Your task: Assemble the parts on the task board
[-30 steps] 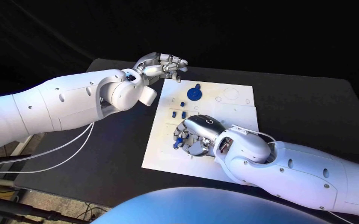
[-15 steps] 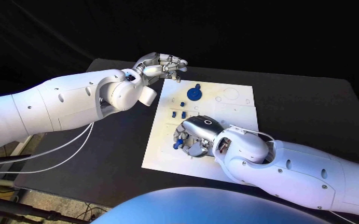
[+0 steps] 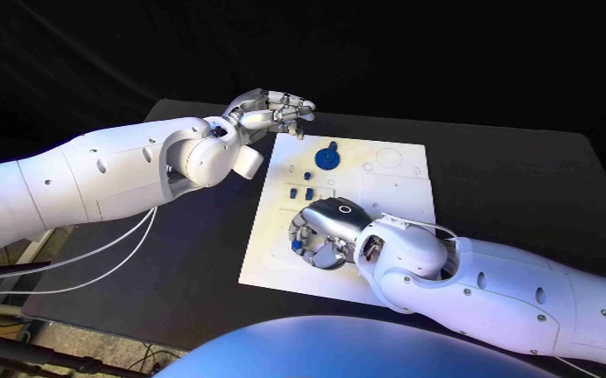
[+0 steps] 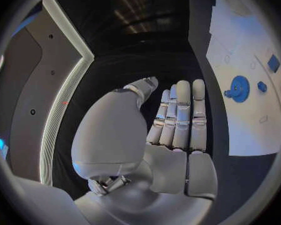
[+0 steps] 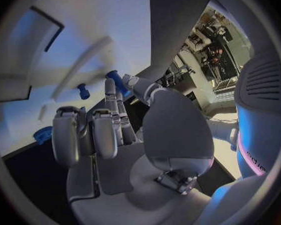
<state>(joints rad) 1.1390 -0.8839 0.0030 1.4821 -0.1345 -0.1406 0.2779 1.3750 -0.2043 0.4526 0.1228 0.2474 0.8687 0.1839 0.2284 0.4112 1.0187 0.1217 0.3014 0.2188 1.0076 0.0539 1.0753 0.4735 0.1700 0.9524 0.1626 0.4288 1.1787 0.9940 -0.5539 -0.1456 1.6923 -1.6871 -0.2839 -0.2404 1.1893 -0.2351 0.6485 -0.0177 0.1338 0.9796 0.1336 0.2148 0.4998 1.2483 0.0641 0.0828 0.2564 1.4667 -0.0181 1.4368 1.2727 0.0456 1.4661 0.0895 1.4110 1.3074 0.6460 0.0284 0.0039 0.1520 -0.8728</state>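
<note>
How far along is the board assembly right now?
Early. The blue gear already sits on the task board. The right hand pinches a small blue part over the board's near end. Several small pegs lie loose; the left hand holds nothing.

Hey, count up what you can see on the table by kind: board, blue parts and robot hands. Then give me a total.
White board: 1
Blue gear: 1
Small blue pegs standing free on the board: 3
Blue part pinched by the right hand: 1
Hands, counting the left hand: 2
Total: 8
</note>
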